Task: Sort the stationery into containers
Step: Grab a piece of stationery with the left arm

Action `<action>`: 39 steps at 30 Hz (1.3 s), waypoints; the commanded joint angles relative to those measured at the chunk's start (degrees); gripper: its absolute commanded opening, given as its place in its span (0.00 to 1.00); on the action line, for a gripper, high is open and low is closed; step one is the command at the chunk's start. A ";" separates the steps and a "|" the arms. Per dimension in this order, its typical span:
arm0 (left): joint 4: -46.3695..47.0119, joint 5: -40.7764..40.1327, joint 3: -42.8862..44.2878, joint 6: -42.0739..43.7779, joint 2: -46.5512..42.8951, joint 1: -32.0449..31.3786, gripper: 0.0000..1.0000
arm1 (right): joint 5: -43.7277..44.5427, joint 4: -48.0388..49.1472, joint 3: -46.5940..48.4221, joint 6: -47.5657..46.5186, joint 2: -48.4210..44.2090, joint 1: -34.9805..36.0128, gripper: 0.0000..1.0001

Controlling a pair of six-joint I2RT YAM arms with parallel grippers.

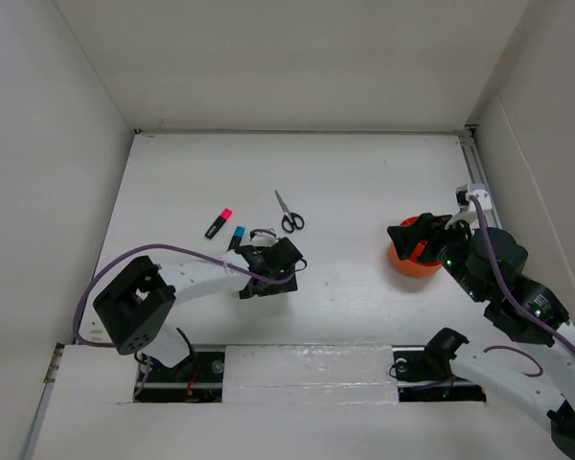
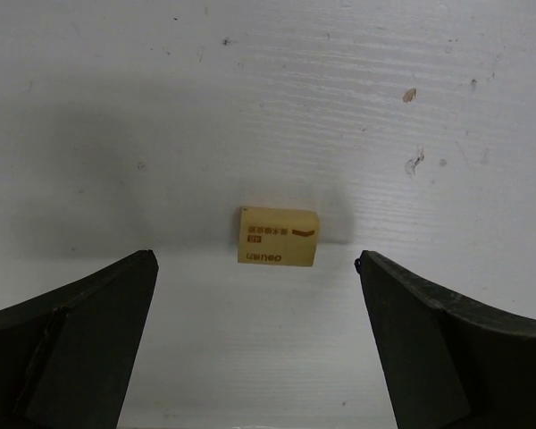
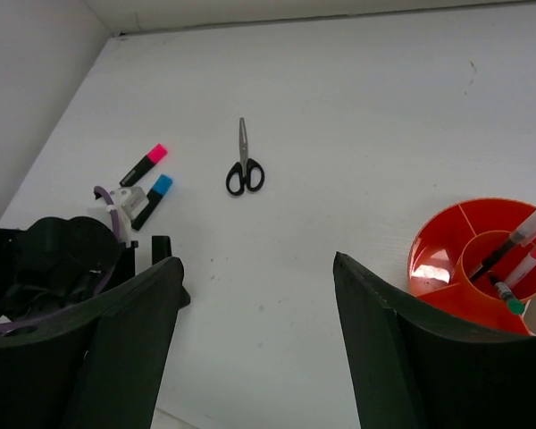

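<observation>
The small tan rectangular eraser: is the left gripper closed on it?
No, the eraser lies on the white table, clear of both dark fingers of the left gripper.

**Four pieces loose, pens in the cup**

A tan eraser with a printed label lies flat. Closed black-handled scissors lie flat, blades toward the far side. Left of them, a pink-capped marker and a blue-capped marker lie nearly parallel, apart. The orange divided cup holds several pens leaning in its centre well.
</observation>
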 commanded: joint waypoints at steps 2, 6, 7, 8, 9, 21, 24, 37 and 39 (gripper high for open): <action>0.99 -2.99 0.58 -0.04 1.95 1.07 0.91 | -1.69 2.74 -0.42 -0.58 -0.29 0.91 0.74; 0.99 -3.00 1.82 1.10 5.20 1.07 0.84 | -1.69 2.21 -0.42 -0.58 -0.82 0.91 0.74; 0.99 -2.48 1.82 1.10 5.21 1.07 0.81 | -1.69 2.21 -0.42 -0.58 -0.82 0.91 0.74; 0.99 -2.47 1.82 1.10 5.82 1.07 0.81 | -1.17 1.69 -0.42 -0.58 -0.82 0.91 0.74; 0.99 -2.47 1.82 1.10 5.82 1.07 0.77 | -1.16 1.68 -0.42 -0.58 -0.82 0.91 0.74; 0.28 -1.24 1.82 1.10 4.67 0.54 0.53 | -0.64 1.68 -0.42 -0.58 -1.34 0.91 0.74; 0.28 -1.24 1.82 1.10 5.21 0.01 0.49 | -0.64 1.68 -0.42 -0.58 -1.34 0.91 0.74; 0.81 1.30 1.21 1.10 3.80 0.01 0.44 | -0.64 1.68 -0.42 -0.58 -1.34 0.91 0.74; 0.81 1.31 1.21 1.10 3.80 0.01 0.38 | -0.64 1.68 -0.42 -0.58 -1.34 0.91 0.74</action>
